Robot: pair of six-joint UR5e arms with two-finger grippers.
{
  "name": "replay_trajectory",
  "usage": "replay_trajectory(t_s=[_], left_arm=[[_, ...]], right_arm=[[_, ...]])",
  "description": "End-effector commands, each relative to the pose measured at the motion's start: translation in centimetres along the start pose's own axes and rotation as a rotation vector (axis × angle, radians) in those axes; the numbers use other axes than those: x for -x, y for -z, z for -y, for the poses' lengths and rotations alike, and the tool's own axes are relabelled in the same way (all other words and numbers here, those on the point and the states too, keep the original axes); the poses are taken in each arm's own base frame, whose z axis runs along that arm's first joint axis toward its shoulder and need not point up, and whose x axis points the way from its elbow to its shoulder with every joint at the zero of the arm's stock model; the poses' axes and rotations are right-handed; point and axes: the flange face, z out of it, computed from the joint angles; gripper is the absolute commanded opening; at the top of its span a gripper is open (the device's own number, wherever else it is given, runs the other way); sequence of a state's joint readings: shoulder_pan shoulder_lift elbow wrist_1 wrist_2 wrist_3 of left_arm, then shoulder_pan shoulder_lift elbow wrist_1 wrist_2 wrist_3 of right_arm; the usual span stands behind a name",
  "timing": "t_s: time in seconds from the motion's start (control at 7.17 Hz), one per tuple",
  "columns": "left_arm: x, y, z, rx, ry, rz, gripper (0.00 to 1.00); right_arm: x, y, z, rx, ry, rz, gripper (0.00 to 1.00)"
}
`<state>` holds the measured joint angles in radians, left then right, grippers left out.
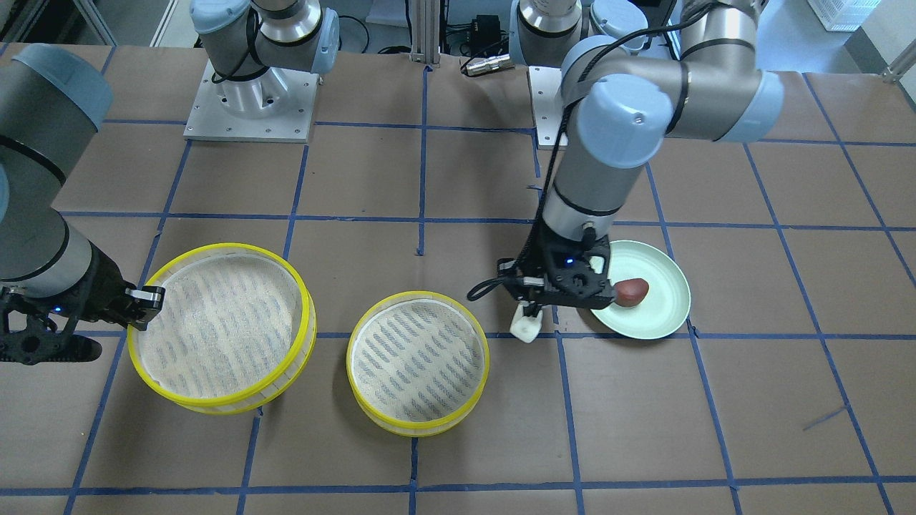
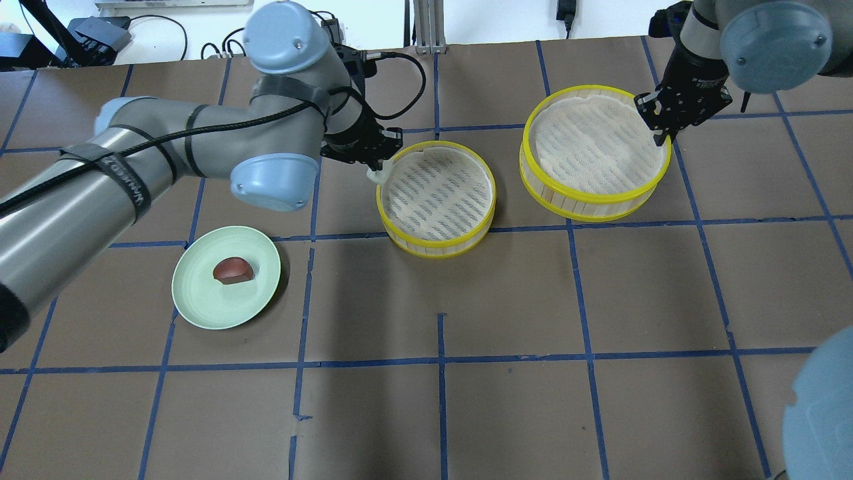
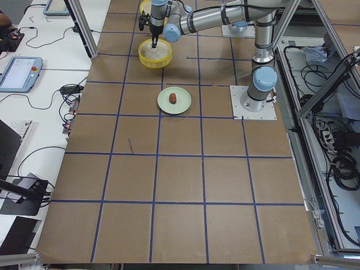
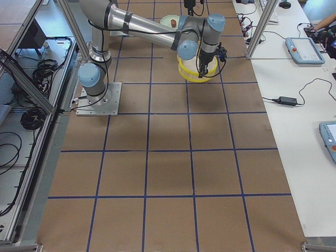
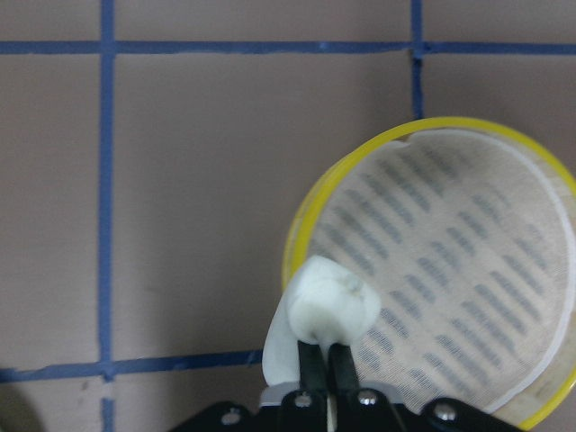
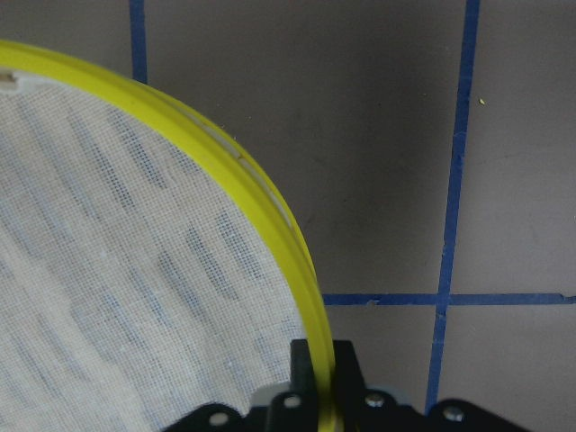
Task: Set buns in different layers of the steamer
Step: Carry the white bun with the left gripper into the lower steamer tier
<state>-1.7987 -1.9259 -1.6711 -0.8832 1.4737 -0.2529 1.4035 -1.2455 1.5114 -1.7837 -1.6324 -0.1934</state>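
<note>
White bun (image 5: 326, 301), seemingly light and soft, is pinched by its end in left end effector (image 5: 326, 349); right end effector (image 6: 324, 358) clamps tray (image 6: 236, 166) rim.

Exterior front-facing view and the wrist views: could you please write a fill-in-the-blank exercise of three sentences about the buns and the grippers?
1. The bun held by the left gripper is ____ in colour.
2. The reddish-brown bun lies on the pale green ____.
3. The right gripper is shut on the yellow ____ of the larger steamer tray.

Missing words: white; plate; rim.
</note>
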Motion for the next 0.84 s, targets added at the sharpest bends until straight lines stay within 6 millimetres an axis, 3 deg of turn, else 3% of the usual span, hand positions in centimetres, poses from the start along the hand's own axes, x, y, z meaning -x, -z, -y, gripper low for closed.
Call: replay_trajectory(t_s=[0.0, 0.14, 0.7], left_arm=[[-3.86, -3.07, -0.72, -0.011, 0.042, -0.029, 0.86], [-3.97, -2.97, -0.77, -0.013, 0.048, -0.03, 1.0], [-3.62, -3.19, -1.24, -0.005, -0.071, -0.009, 1.0]], right_arm=[[0.02, -0.06, -0.03, 0.002, 0.0, 0.001, 0.02], [0.0, -0.04, -0.02, 0.001, 0.0, -0.001, 0.02], [0.04, 0.03, -0.06, 0.0, -0.011, 0.002, 0.02]])
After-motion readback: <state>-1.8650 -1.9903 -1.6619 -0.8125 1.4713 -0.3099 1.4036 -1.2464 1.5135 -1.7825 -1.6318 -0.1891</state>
